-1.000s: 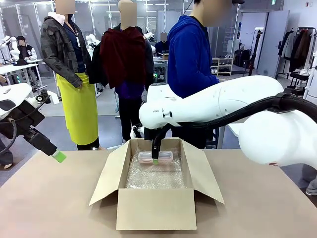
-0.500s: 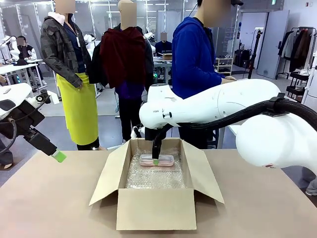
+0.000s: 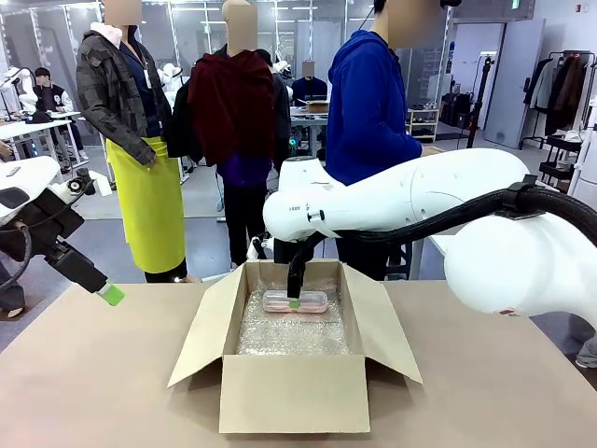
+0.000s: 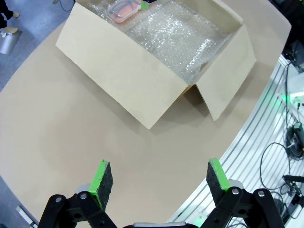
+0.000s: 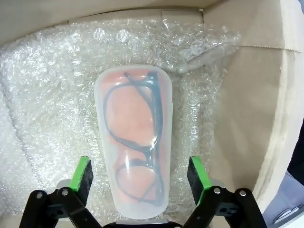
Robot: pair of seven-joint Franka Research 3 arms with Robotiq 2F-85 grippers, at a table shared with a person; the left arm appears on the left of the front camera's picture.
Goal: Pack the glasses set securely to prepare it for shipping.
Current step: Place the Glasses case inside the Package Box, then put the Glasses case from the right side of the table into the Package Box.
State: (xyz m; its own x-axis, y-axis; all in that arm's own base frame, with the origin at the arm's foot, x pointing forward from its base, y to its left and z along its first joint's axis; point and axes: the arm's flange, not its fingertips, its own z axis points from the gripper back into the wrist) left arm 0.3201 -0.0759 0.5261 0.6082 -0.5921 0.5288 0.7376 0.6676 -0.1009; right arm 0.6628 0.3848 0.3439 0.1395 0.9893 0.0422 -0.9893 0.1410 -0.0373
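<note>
Pink see-thru rounded case (image 5: 133,137) lies on bubble wrap (image 5: 47,95) in cardboard box (image 3: 289,397) — right pincer (image 5: 138,166) wide open astride it, gripping nothing.

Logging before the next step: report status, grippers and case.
Left gripper open, hovering over table. Right gripper open, straddling pink case, not touching it. Case flat on bubble wrap inside box. Flaps open, nothing blocking.

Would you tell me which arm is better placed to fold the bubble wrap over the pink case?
Probably the right: the right gripper hangs open inside the cardboard box, straddling the pink case on the bubble wrap. The left gripper hovers open over bare table, outside the box.
</note>
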